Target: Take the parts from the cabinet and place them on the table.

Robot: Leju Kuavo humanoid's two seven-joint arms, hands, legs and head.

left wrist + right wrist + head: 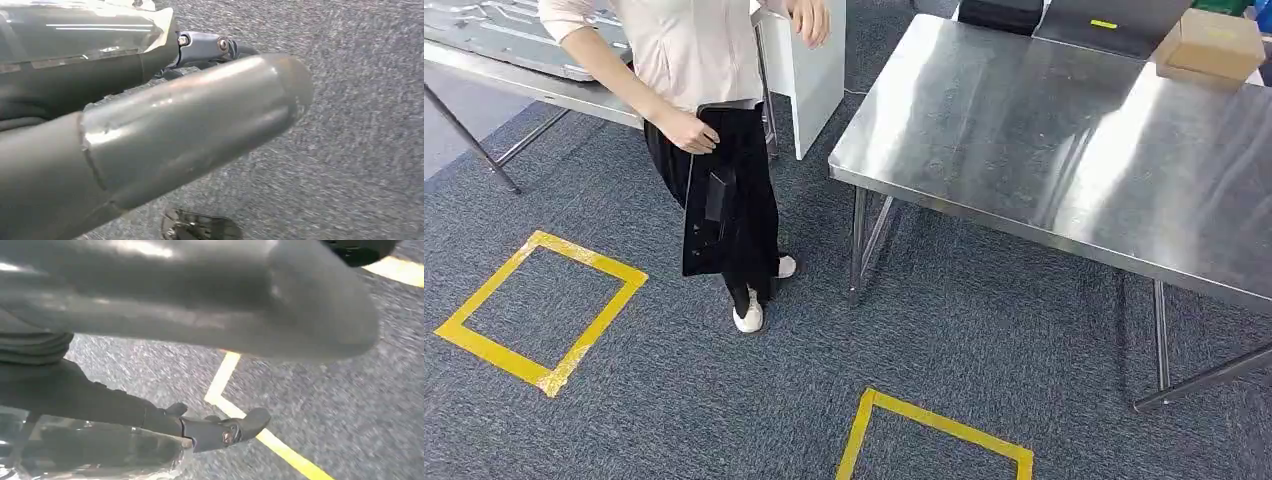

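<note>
- Grey carpet floor underfoot, marked with yellow tape squares: one at left, another cut off by the lower edge.
- Person in a pale top, dark trousers and white shoes, standing between the left tape square and the steel table, holding a flat black panel at one side.
- Cardboard box resting on the far right corner of the steel surface.
- White panel upright behind the person.

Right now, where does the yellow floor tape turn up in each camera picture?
Head view: yellow tape squares on the carpet, lower left and bottom centre.
Left wrist view: not in it.
Right wrist view: a tape corner on the floor past the right hand.
Shared landmark: the grey carpet.
</note>
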